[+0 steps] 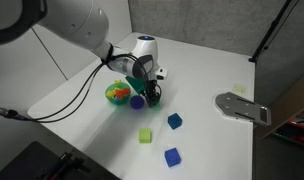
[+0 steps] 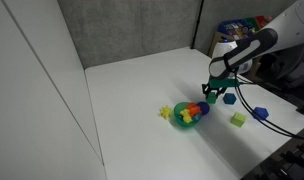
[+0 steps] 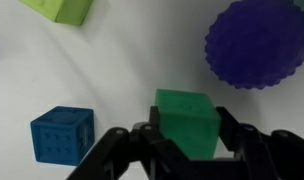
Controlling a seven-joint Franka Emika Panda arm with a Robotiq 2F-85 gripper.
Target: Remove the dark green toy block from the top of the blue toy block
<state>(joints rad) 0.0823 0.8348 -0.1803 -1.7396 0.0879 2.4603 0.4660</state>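
Wrist view: the gripper [image 3: 187, 124] enters from the bottom edge, and its two dark fingers [image 3: 232, 135] close narrowly on the dark green toy block [image 3: 184, 112], one finger against each side. The block's top face is level and it looks about as large as the neighbouring cubes. Whether its underside touches the tabletop [image 3: 122, 60] cannot be told. The blue toy block [image 3: 62, 135] rests on the tabletop to the left of the gripper, clearly apart from the green block, with nothing on top of it. A purple spiky ball [image 3: 257, 45] lies ahead of the gripper to the right, and a yellow-green cube [image 3: 62, 8] lies ahead to the left, cut by the frame edge.

Both exterior views show the gripper [image 1: 153, 97] [image 2: 218, 88] pointing down, low over the tabletop [image 1: 212, 140], with the blue toy block [image 1: 174, 121] [image 2: 229, 98] near it. A green bowl [image 1: 117, 92] [image 2: 187, 118] of coloured pieces stands just beyond the ball. A brighter blue cube [image 1: 171, 156] lies further from the gripper
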